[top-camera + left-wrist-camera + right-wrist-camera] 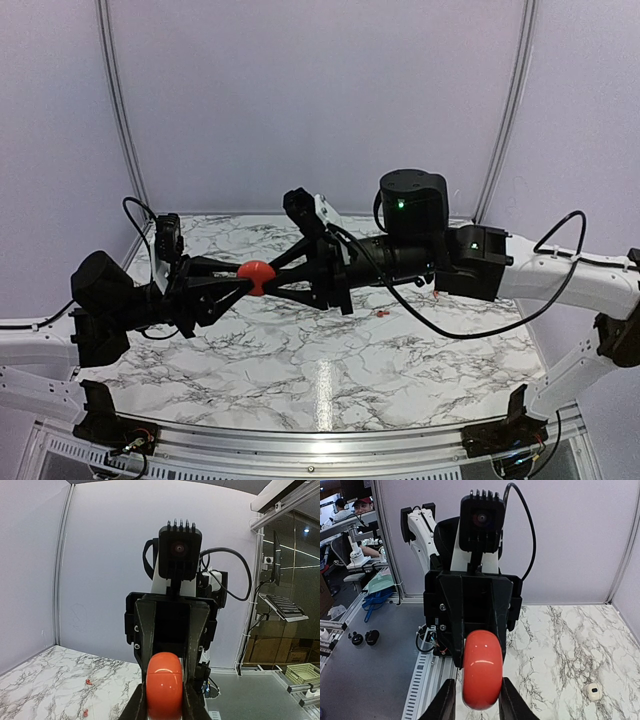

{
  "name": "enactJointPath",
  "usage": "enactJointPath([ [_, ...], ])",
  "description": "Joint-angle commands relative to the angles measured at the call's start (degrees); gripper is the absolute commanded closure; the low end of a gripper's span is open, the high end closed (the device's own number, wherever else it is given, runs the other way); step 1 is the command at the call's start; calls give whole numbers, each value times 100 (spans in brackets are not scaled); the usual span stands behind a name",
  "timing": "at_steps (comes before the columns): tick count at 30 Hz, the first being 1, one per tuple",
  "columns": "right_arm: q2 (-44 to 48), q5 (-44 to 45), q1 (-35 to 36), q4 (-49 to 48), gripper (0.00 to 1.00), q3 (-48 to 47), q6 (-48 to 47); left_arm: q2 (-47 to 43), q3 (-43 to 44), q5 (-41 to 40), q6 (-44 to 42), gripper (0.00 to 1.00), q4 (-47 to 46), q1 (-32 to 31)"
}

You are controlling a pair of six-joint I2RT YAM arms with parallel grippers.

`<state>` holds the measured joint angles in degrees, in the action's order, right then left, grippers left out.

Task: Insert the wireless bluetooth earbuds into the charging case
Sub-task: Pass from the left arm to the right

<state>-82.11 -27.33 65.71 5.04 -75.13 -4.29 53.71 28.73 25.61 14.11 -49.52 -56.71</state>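
Top external: left end effector (244, 281) and right end effector (271, 278) pinch one glossy red case (256, 272).

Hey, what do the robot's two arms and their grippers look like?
The left arm and right arm have white links near their bases and black joint housings. The right one shows small green lights. The left gripper and right gripper are black with long angular fingers. Loose black cables loop alongside.
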Motion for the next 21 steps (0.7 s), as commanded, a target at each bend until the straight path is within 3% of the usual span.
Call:
enactJointPath([
  [1,-116,-155,-16,103,70,-328,-99,25,-52,42,-47,93,-251,-25],
  [9,-149,-197,-22,230,80,-380,-174,-16,-99,-4,-62,90,-251,-25],
  [12,-139,-188,-23,345,84,-407,-262,-79,-183,-73,-47,78,-240,-25],
  [15,-131,-145,-23,576,87,-489,-368,-244,-229,-185,-147,59,78,-25],
  [21,-151,65,-19,1241,90,-745,-644,-548,-144,-221,-549,48,1334,-25],
])
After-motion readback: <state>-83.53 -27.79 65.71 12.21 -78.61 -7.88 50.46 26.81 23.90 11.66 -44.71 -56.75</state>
